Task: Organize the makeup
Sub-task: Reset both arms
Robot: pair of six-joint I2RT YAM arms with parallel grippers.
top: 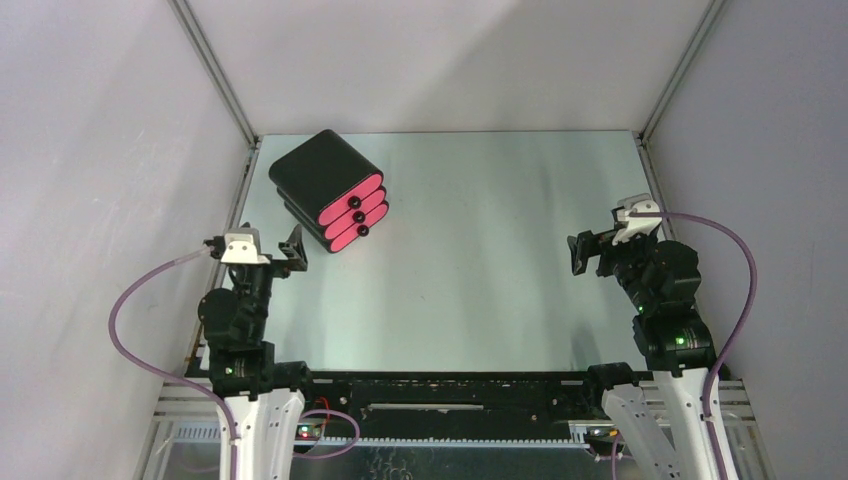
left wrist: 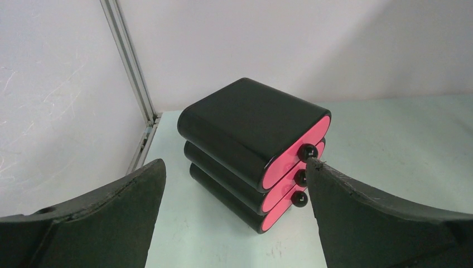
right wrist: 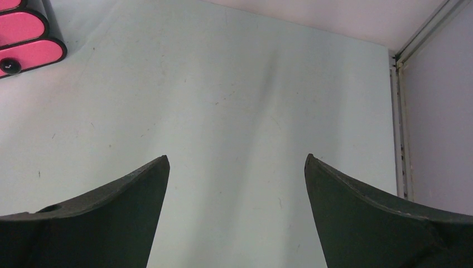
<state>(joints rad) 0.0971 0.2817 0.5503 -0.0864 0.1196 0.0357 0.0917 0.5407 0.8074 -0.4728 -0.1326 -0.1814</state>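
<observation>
No makeup shows in any view; the discs, rounds, sticks, palette and packet are all out of sight. My left gripper (top: 255,242) is open and empty at the near left, just short of the black box with three pink drawers (top: 326,186). In the left wrist view my gripper (left wrist: 235,162) faces the box (left wrist: 245,120), whose three drawers are shut, each with a black knob (left wrist: 307,151). My right gripper (top: 597,245) is open and empty at the near right, over bare table in the right wrist view (right wrist: 236,157).
The pale green table (top: 480,260) is walled in by white panels with metal corner posts (top: 215,70). The box's lowest drawers show at the top left of the right wrist view (right wrist: 25,39). The arm bases and a black rail (top: 450,385) line the near edge.
</observation>
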